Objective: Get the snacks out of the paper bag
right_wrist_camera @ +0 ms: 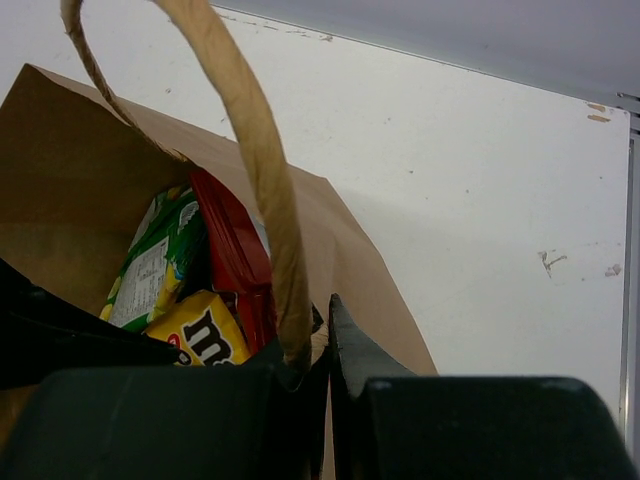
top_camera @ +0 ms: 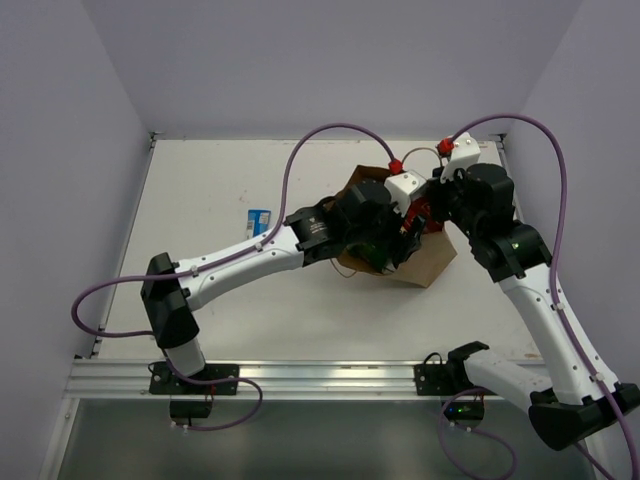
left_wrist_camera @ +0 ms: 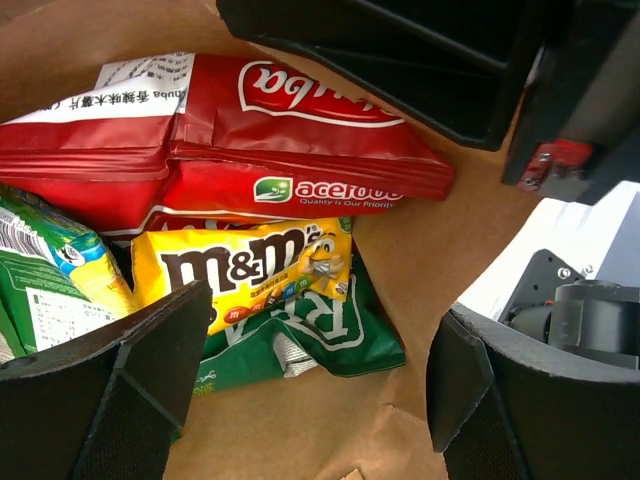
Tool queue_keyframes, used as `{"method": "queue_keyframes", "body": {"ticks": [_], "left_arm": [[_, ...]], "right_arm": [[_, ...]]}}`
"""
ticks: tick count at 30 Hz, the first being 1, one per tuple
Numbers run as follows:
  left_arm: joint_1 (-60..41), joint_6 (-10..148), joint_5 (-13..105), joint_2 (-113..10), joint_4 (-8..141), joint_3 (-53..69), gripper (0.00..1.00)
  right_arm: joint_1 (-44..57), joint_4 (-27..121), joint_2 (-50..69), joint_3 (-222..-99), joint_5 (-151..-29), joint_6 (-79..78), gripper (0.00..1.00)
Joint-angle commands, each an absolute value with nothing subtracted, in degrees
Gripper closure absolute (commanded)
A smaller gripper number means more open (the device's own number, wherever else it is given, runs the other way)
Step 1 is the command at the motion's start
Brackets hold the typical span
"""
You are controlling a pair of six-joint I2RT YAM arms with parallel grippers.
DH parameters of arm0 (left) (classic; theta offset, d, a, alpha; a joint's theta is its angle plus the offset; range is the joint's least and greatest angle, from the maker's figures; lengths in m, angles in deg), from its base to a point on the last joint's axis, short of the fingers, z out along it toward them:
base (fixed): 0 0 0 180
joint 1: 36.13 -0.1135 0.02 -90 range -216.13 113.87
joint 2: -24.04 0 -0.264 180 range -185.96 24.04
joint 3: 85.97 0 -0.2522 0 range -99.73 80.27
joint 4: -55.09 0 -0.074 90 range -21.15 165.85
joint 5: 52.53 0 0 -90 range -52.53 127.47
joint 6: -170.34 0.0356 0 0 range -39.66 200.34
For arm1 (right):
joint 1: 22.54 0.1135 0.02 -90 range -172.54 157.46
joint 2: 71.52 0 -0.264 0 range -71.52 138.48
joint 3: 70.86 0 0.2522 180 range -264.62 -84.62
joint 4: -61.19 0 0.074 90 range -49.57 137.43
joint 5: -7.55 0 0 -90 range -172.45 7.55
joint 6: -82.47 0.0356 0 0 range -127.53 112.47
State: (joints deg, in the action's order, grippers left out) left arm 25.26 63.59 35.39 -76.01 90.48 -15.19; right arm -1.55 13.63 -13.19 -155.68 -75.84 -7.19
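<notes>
Bag (left_wrist_camera: 425,270) holds four packets (left_wrist_camera: 250,150), two green.

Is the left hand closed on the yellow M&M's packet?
No, the left hand is open, its fingers wide apart, and the yellow M&M's packet lies ungripped between them in the paper bag.

Bright, even light with soft shadows, mild glare on the red packet (left_wrist_camera: 300,140), nearest foreground blurred.
</notes>
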Motion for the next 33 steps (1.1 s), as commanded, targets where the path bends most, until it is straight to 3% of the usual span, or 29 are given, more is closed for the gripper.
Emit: {"method": "queue_keyframes", "body": {"ticks": [1, 11, 14, 21, 33], "left_arm": [[24.16, 65.14, 34.02, -74.06, 92.5, -17.11, 0.15], [24.16, 64.79, 47.49, -66.41, 90.04, -14.47, 0.09], [24.08, 65.31, 45.75, -65.44, 89.68, -13.33, 0.09], [20.04, 63.91, 42.66, -70.44, 92.06, -13.24, 0.23], [18.89, 63.82, 39.15, -78.27, 93.55, -15.09, 0.23]], "right_arm": [[-0.92, 16.67, -15.27, -156.34, -77.26, -7.09, 1.0], [-0.92, 16.58, -15.62, -156.25, -76.39, -9.38, 1.0], [-0.92, 16.67, -15.97, -156.07, -76.3, -9.46, 1.0], [-0.92, 16.76, -16.15, -155.72, -76.38, -9.47, 1.0], [-0.92, 17.02, -16.59, -155.02, -76.47, -9.46, 1.0]]}}
